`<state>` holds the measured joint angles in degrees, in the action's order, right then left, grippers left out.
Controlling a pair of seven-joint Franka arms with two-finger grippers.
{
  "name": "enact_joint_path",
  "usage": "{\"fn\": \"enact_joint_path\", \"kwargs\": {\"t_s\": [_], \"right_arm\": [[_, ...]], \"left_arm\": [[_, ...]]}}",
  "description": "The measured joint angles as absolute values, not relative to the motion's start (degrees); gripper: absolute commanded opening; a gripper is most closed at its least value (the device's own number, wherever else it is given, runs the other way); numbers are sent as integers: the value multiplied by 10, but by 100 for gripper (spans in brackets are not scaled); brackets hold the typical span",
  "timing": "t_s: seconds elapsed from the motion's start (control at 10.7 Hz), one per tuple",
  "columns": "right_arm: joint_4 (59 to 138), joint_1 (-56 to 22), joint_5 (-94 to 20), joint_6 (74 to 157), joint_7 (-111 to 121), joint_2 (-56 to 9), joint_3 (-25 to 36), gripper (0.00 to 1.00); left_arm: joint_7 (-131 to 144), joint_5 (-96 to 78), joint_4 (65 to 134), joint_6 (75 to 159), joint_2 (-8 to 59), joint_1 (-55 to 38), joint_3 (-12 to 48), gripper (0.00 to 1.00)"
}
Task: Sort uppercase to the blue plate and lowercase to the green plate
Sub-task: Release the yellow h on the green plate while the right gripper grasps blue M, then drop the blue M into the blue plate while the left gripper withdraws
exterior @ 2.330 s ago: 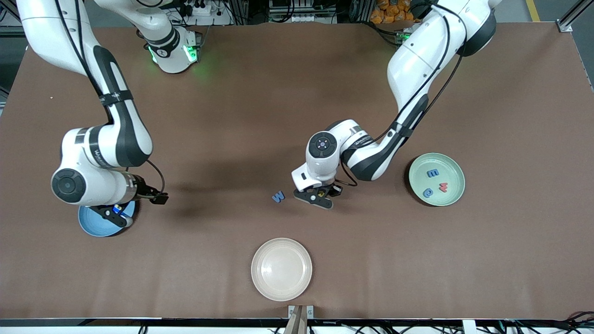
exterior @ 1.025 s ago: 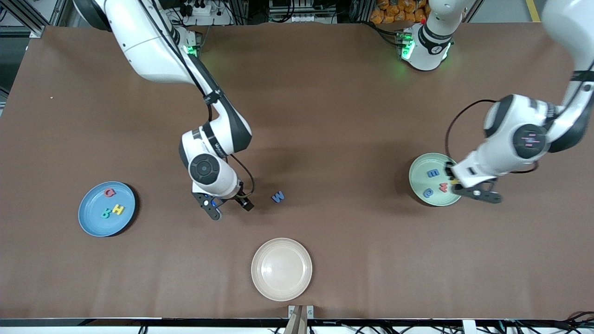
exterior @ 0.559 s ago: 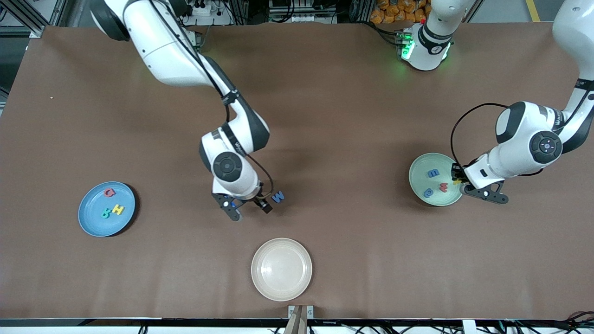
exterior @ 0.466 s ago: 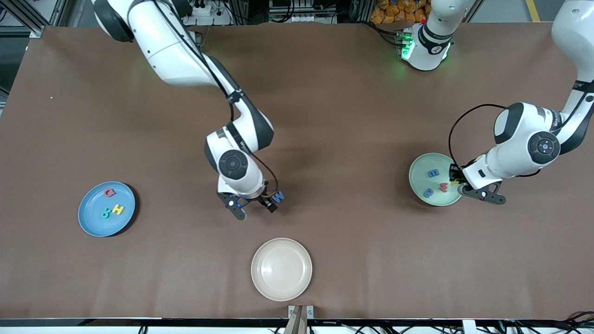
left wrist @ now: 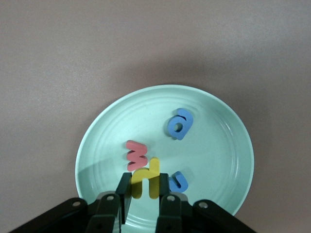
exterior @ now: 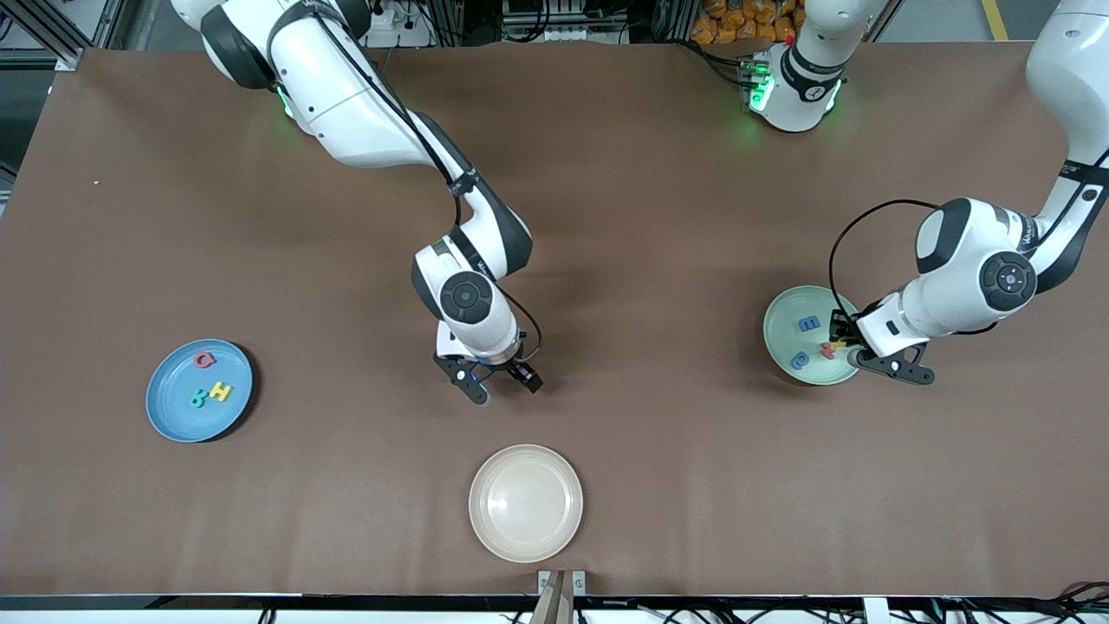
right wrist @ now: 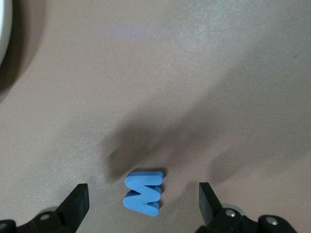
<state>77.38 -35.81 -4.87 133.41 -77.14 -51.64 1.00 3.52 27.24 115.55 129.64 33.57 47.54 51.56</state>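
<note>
Over the green plate (exterior: 782, 336) my left gripper (exterior: 845, 344) is shut on the yellow h (left wrist: 146, 177), which hangs just above the plate (left wrist: 97, 141). In that plate lie the red w (left wrist: 136, 155), a blue a-like letter (left wrist: 180, 124) and a blue E-shaped letter (left wrist: 178, 181), the last partly hidden by my fingers. My right gripper (right wrist: 142, 198) is open over the blue M (right wrist: 143, 192), which lies flat on the table between its two fingers. The front view hides the M under that gripper (exterior: 502, 386). The blue plate (exterior: 171, 409) holds a red rounded letter (exterior: 204, 359), the yellow H (exterior: 222, 392) and the green R (exterior: 197, 399).
A beige plate (exterior: 525, 503) stands near the table's front edge, nearer to the front camera than the right gripper; its rim (right wrist: 4, 43) shows at the edge of the right wrist view. Brown tabletop lies between the plates.
My right arm has swung from the blue plate across to the blue M and now covers it. My left gripper has moved from the middle of the table to over the green plate with the yellow h.
</note>
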Motion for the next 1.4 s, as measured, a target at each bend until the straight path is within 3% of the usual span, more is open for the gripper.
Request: {"fn": "enact_joint_path", "kwargs": {"t_s": [0.09, 0.65, 0.75, 0.84, 1.12, 1.4], "right_arm": [[772, -358, -49, 1334, -771, -518, 10, 100], [771, -364, -49, 1334, -771, -530, 10, 100], [771, -365, -49, 1334, -771, -531, 10, 13], [770, -365, -48, 1334, -771, -531, 10, 0], [762, -365, -48, 1331, -771, -531, 10, 0], [757, -365, -47, 1327, -771, -530, 12, 0]], "left_arm": [[48, 272, 1156, 1297, 336, 474, 516, 55], [59, 272, 1125, 1287, 323, 472, 535, 67], [59, 272, 1101, 1256, 314, 472, 550, 69], [60, 272, 1073, 1215, 305, 472, 566, 70], [61, 272, 1003, 1129, 288, 472, 596, 70], [61, 272, 989, 1118, 283, 471, 610, 70]]}}
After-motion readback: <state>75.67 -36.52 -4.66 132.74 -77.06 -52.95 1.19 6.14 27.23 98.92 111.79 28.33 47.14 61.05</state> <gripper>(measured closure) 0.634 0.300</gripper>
